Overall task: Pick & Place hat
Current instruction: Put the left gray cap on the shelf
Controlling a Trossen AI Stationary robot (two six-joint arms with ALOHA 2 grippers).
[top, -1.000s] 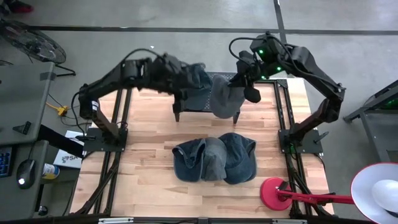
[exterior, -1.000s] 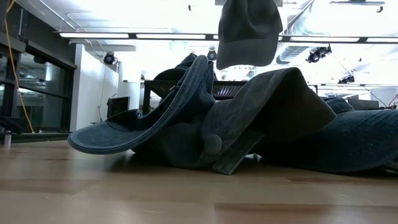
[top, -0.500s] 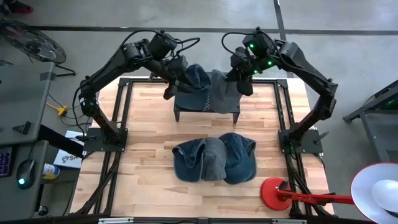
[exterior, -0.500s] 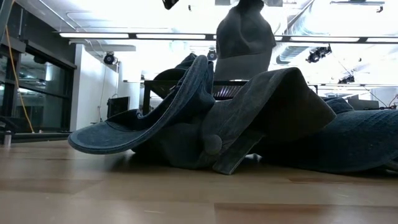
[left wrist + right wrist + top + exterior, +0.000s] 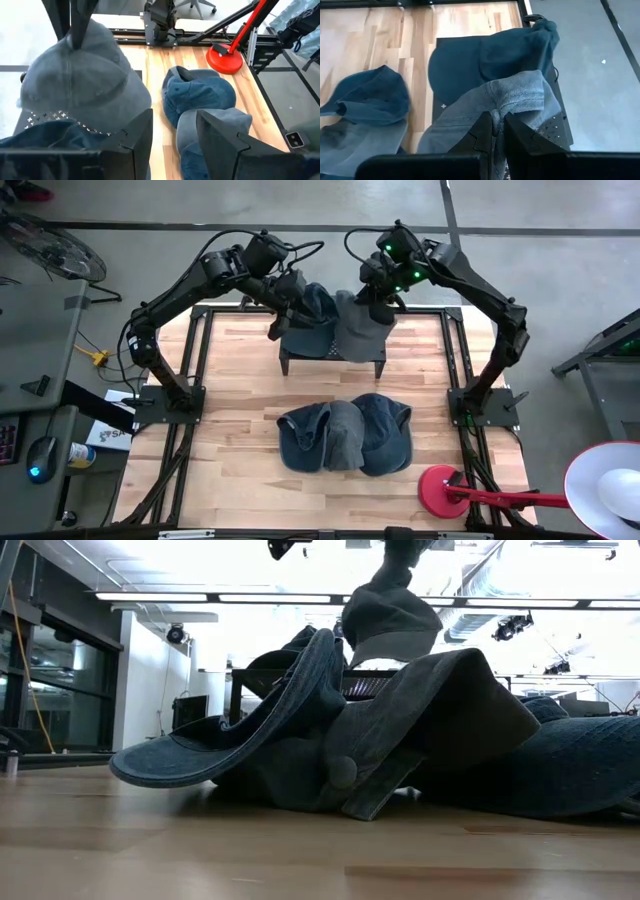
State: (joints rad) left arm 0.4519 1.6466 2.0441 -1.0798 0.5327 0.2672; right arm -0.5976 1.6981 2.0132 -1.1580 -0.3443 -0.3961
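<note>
Grey hat (image 5: 352,332) hanging from the right gripper just over the black stand (image 5: 330,358), beside a blue hat (image 5: 315,312).

grey hat (image 5: 352,332): mid grey, lighter stitched band | hat beside it (image 5: 316,310): dark denim blue | hat pile (image 5: 345,434): blue denim with one grey hat in the middle | rack (image 5: 332,356): black, small white dots | table (image 5: 240,390): pale wood planks, black frame | lamp base (image 5: 438,486): red | arms: dark, green lights on right
</note>
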